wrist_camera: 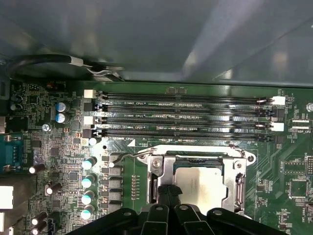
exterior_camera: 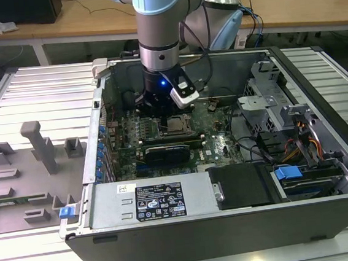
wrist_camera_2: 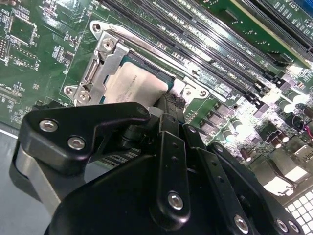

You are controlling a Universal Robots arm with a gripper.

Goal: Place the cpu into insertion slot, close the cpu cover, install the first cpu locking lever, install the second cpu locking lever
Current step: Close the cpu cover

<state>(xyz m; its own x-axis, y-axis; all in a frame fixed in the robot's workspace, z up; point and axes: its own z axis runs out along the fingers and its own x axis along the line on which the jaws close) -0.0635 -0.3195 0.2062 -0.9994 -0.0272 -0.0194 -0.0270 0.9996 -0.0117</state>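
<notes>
Exterior view: inside an open computer case (exterior_camera: 233, 236), the gripper (exterior_camera: 159, 114) is held low, with the cpu (exterior_camera: 175, 125) at its 4 o'clock.

Second wrist view: the fingers (wrist_camera_2: 173, 112), closed together, are seen resting against the edge of the cpu cover (wrist_camera_2: 105, 51).

First wrist view: the cpu is seen seated in the insertion slot (wrist_camera: 193, 160), framed by the cover.

The chip is judged light, stiff and fragile; the thin frame is best pressed at its rim.

- Cpu (wrist_camera: 199, 188): pale metal top is showing matt and smooth.
- Cpu cover (wrist_camera: 162, 169): bright silvery metal is catching glare.
- Gripper (wrist_camera: 168, 192): smooth black casing is shining faintly, and its steel screw heads are glinting.
- Circuit board (wrist_camera: 288, 161): green lacquer is looking glossy.
- Memory slots (wrist_camera: 186, 117): black plastic.
- Computer case (exterior_camera: 233, 236): grey sheet metal is looking dull.
- Table (exterior_camera: 41, 94): ribbed metal is gleaming softly.
</notes>
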